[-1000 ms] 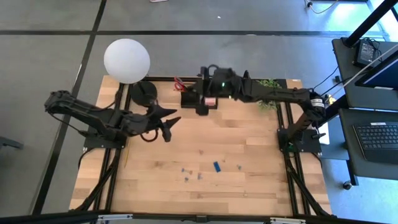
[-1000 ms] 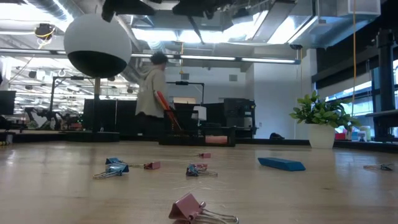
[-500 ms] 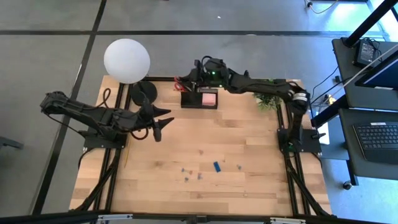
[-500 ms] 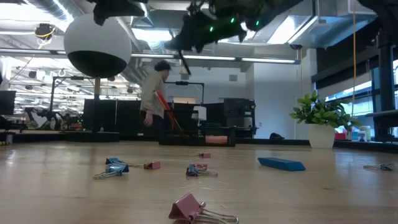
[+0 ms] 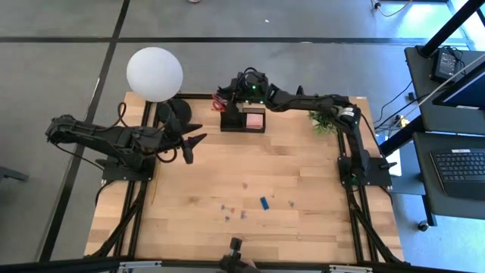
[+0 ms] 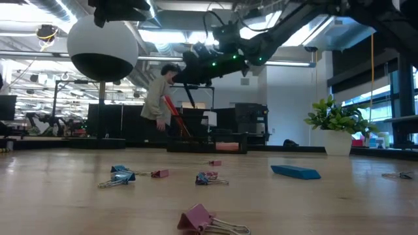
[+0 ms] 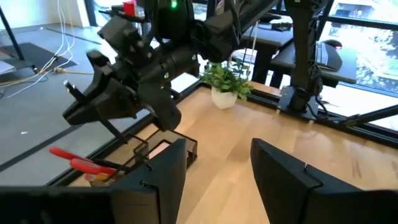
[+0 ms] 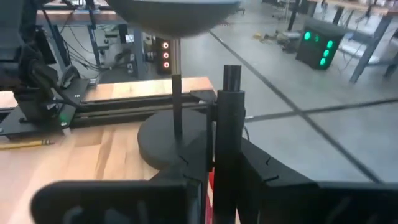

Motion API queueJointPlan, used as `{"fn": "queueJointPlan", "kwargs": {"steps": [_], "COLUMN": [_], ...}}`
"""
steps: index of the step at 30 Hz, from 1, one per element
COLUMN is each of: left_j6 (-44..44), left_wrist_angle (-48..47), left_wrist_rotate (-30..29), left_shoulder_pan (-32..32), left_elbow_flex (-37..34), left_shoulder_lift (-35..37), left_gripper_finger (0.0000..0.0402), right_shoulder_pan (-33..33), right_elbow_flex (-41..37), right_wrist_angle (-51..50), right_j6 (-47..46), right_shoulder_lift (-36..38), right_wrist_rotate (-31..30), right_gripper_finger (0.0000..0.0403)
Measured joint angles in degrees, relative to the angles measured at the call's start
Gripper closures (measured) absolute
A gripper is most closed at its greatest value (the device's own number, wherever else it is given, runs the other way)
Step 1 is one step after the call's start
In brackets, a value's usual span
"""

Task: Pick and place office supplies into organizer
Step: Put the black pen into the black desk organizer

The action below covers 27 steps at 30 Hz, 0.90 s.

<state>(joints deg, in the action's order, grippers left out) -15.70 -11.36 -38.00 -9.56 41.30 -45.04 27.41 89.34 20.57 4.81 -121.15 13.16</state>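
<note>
Loose clips (image 5: 233, 213) and the blue block (image 5: 264, 202) lie at the table's six o'clock. At nine o'clock the left gripper (image 5: 189, 144) waits with fingers partly open, empty. At twelve o'clock the right gripper (image 5: 236, 92) hovers over the organizer (image 5: 242, 121), fingers pinched on a black pen (image 8: 229, 143); lower it upright into a free compartment before letting go
</note>
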Motion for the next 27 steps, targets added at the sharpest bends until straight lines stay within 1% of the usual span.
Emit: {"fn": "queueJointPlan", "kwargs": {"steps": [10,19,22,27], "left_j6": [-0.01,0.0,0.0,-0.06], "left_wrist_angle": [-1.39,-1.35,-1.35,-1.33], "left_wrist_rotate": [0.05,0.07,0.07,0.07], "left_shoulder_pan": [1.85,1.85,1.85,1.85], "left_elbow_flex": [0.02,0.02,0.02,0.02], "left_shoulder_lift": [-0.02,-0.02,-0.03,-0.04], "left_gripper_finger": [0.0229,0.0229,0.0229,0.0229], "right_shoulder_pan": [0.19,0.35,0.35,0.33], "right_elbow_flex": [0.0,0.0,0.0,0.0], "right_wrist_angle": [-0.73,-7.92,-9.71,-9.66], "right_j6": [-0.29,-0.09,-0.09,0.01], "right_shoulder_lift": [-4.19,-4.12,-4.12,-4.12], "right_wrist_rotate": [-0.3,-4.51,-4.51,-4.54], "right_gripper_finger": [0.0353,0.0353,0.0353,0.0348]}}
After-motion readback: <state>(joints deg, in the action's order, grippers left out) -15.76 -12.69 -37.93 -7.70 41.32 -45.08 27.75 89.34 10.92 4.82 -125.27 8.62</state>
